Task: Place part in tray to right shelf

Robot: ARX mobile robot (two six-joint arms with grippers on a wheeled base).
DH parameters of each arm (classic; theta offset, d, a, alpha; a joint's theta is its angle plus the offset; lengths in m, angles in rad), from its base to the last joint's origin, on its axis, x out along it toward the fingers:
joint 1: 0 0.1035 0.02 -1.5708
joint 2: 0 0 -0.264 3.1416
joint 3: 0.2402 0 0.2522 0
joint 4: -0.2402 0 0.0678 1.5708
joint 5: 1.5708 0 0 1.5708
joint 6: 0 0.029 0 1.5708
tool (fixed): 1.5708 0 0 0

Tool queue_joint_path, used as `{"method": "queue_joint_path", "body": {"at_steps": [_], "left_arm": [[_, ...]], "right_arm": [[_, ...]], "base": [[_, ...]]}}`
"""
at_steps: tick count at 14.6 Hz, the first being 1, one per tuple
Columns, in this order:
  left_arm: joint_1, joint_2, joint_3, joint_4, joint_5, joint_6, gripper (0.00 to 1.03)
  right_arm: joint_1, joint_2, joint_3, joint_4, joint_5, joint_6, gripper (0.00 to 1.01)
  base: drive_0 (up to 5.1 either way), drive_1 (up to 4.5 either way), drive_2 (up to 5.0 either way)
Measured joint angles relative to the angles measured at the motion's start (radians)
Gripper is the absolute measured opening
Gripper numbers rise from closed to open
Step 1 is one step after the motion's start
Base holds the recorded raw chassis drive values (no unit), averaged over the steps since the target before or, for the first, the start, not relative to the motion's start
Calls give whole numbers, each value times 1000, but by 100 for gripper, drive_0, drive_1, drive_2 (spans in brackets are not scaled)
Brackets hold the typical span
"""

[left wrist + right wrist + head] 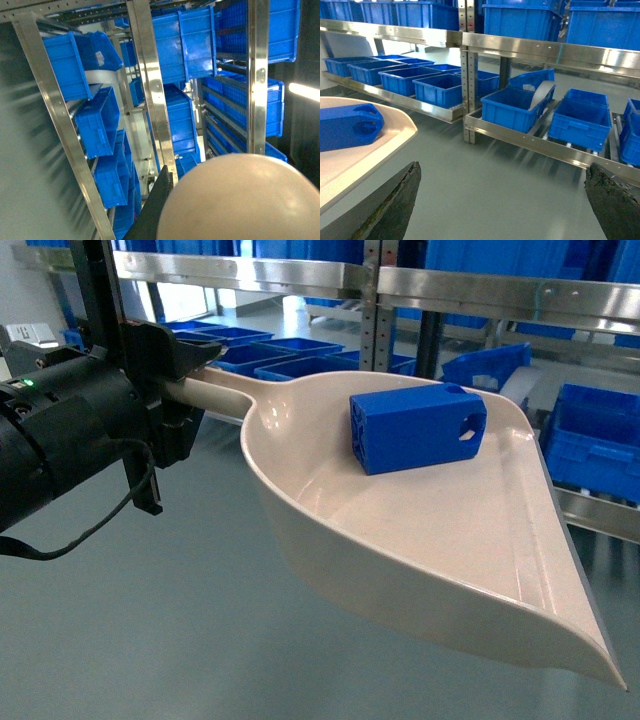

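The blue part [415,425] lies on its side inside the cream tray [420,550], near the back wall. My left gripper [182,390] is shut on the tray's handle and holds it level above the floor. In the left wrist view the tray's rounded back [240,200] fills the lower right beside one black finger [155,210]. My right gripper [504,167] stands open over bare floor with nothing in it, and the part [350,127] and the tray's lip [365,160] are at its left. The steel shelf [535,145] stands ahead.
Blue crates [512,107] sit on the shelf's lower level on both sides of an upright post [468,85], and more fill the upper levels [180,45]. One crate [532,82] is tilted with a grey sheet in it. Grey floor [150,620] lies below the tray.
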Motion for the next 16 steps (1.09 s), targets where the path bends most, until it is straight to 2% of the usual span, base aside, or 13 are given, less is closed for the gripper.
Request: {"method": "queue_joint_path", "body": {"at_steps": [16], "left_arm": [[-2, 0, 0, 0, 2, 0, 12]], "right_arm": [[0, 0, 0, 0, 0, 0, 98]], "base": [[-164, -164, -164]]}}
